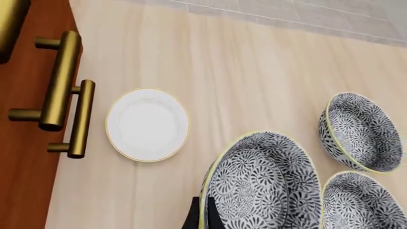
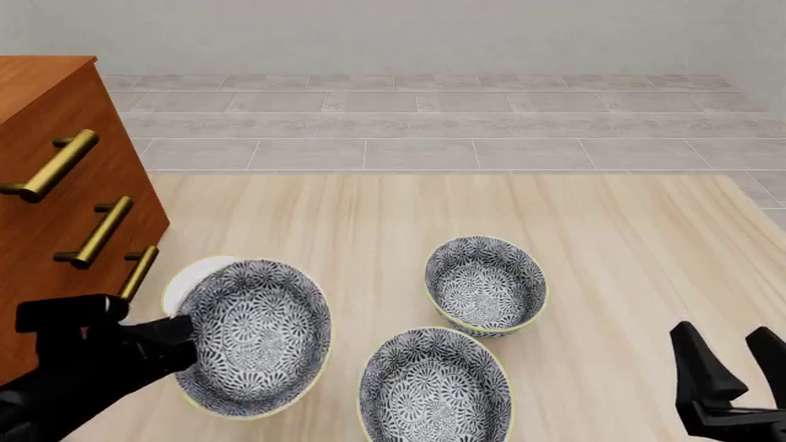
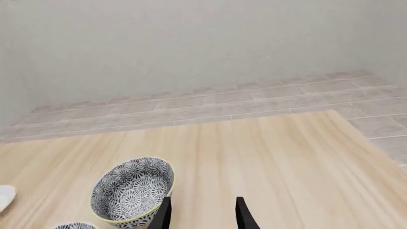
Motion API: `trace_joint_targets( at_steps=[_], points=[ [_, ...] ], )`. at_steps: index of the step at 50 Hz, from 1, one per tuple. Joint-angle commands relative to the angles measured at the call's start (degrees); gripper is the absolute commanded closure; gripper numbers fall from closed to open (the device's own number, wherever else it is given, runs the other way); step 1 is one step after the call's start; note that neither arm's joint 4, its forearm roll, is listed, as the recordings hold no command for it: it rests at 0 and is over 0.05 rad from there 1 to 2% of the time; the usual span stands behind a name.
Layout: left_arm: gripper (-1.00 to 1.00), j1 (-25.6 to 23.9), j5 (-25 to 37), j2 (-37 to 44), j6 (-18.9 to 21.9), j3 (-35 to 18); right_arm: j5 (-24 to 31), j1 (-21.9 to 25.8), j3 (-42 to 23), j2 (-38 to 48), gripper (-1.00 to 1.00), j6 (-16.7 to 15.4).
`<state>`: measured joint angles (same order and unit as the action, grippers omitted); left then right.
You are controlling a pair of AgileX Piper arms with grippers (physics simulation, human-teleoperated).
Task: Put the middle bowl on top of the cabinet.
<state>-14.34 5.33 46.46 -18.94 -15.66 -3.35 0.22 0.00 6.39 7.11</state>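
A wide bowl [image 2: 256, 336] with a grey-and-white floral pattern and a yellow rim, hangs tilted above the table at the front left. My left gripper [image 2: 182, 337] is shut on its rim; in the left wrist view the bowl [image 1: 260, 186] fills the space beside the gripper [image 1: 203, 217]. The reddish-brown cabinet [image 2: 62, 184] with brass bar handles stands at the far left, close to the held bowl, and it also shows in the left wrist view as the cabinet [image 1: 25, 157]. My right gripper [image 2: 733, 364] hovers open and empty at the front right, seen also as the right gripper [image 3: 202, 214].
Two identical bowls rest on the table: one bowl [image 2: 485, 284] at centre right and another bowl [image 2: 433, 387] near the front edge. A small white plate [image 2: 194, 274] lies partly hidden behind the held bowl, just in front of the cabinet's lowest handle [image 2: 138, 273].
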Motion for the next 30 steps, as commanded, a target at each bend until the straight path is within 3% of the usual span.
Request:
trace_joint_targets(
  at_steps=[1, 5, 7, 14, 26, 28, 30],
  points=[
    [1.0, -0.3, 4.3, -1.8, 0.3, -4.2, 0.3, -0.2, 0.0, -0.3, -1.0, 0.2],
    [1.0, -2.1, 5.2, -1.2, -2.0, -5.1, 0.3, -0.2, 0.0, -0.3, -1.0, 0.2],
    [1.0, -1.3, 6.6, -2.0, 0.4, -6.7, 0.2, -0.2, 0.0, -0.3, -1.0, 0.2],
    [1.0, -2.9, 10.3, -3.7, -1.0, -10.0, 0.3, -0.3, 0.0, -0.4, -1.0, 0.2],
    [1.0, -4.9, 16.9, -5.0, 1.4, -17.6, 0.2, -0.1, 0.0, -0.2, -1.0, 0.0],
    [1.0, -6.0, 18.2, -4.2, -0.8, -18.7, 0.1, 0.0, 0.0, -0.1, -1.0, 0.0],
    [1.0, -5.2, 19.0, -3.5, -0.1, -20.2, 0.1, 0.0, 0.0, 0.0, -1.0, 0.0]
  ],
)
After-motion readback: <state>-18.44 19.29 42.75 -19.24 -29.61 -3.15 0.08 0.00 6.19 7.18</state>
